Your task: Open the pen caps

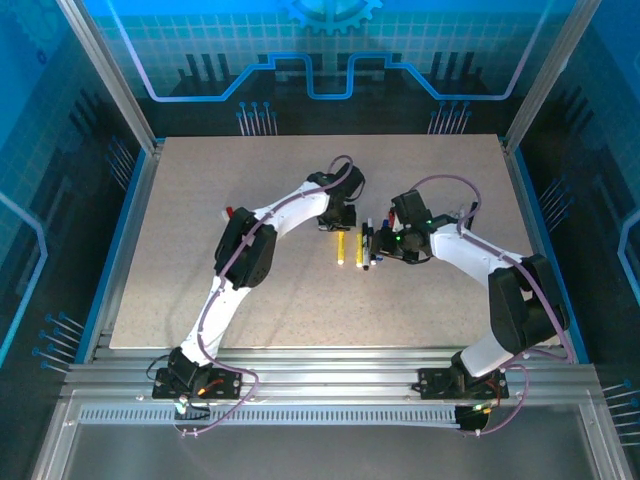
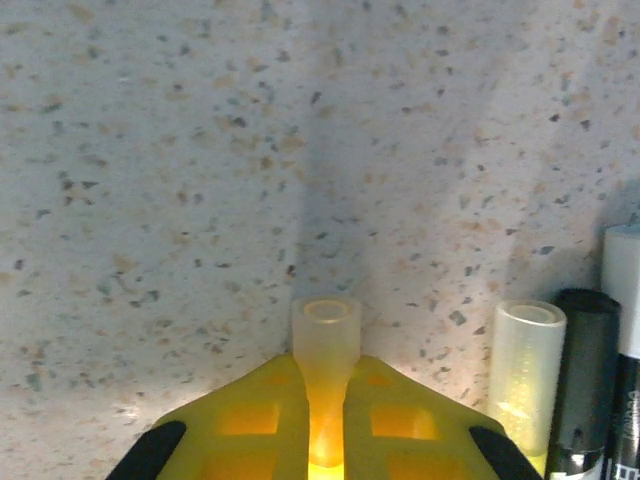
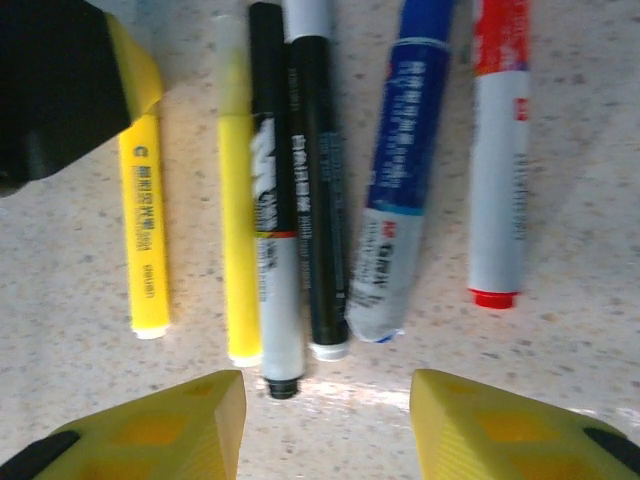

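At the left wrist view's bottom centre, the left claw (image 2: 326, 372) hides a pale yellow cap (image 2: 326, 322) along its lower part. The right wrist view's top edge cuts off the pens (image 3: 318, 200); upper left, that claw covers one end of a yellow highlighter (image 3: 145, 240).

A robot lab cell: an aluminium frame (image 1: 110, 75) with blue printed walls (image 1: 330, 40) encloses a speckled table (image 1: 430, 310); left arm (image 1: 240, 255) and right arm (image 1: 505, 290) are bolted to rails (image 1: 320, 385).

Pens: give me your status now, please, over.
Left tool shut on yellow pen, at its cap end. Right tool open above the pens. Second yellow pen lies close beside the gripped one.
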